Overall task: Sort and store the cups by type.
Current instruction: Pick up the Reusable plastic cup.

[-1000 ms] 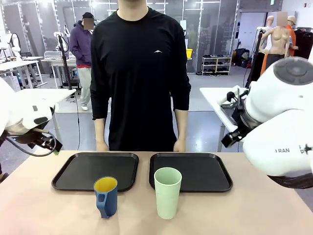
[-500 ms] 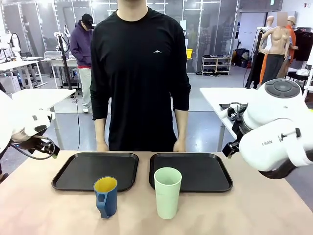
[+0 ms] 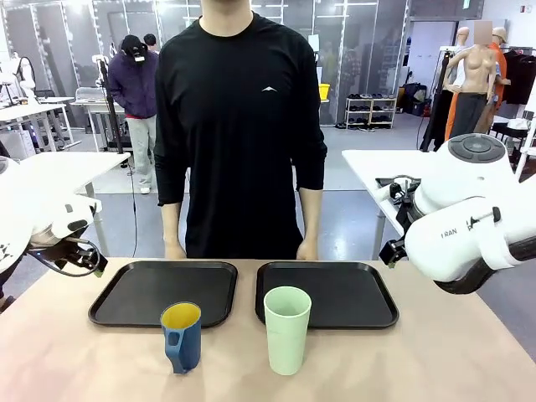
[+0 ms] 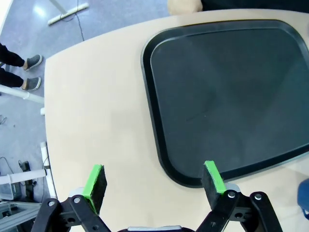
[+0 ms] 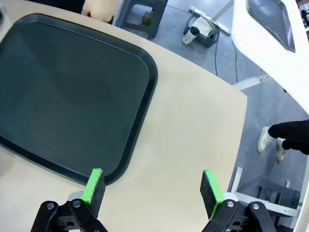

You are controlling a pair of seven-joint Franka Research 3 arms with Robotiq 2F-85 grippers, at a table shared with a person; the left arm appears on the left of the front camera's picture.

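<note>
Two cups stand side by side near the table's front edge. The dark blue mug (image 3: 182,337), yellow inside, has its handle toward me and sits in front of the left black tray (image 3: 126,293). To its right the taller mint-green tumbler (image 3: 286,329) stands in front of the right black tray (image 3: 352,293). My left gripper (image 3: 88,261) hovers at the table's left edge, away from both cups. In the left wrist view this gripper (image 4: 154,178) is open above the left tray's (image 4: 227,96) corner. My right gripper (image 3: 391,251) hangs past the right tray's far right corner; in the right wrist view it (image 5: 152,186) is open and holds nothing.
A person in a black shirt stands at the far side, hands (image 3: 174,249) resting at the table's far edge behind the trays. Both trays are bare. In the right wrist view the table's edge (image 5: 239,125) drops to the floor beside the right tray (image 5: 63,96).
My right arm has lowered, taking up less of the view. My left arm has dipped slightly. Cups and trays have not moved.
</note>
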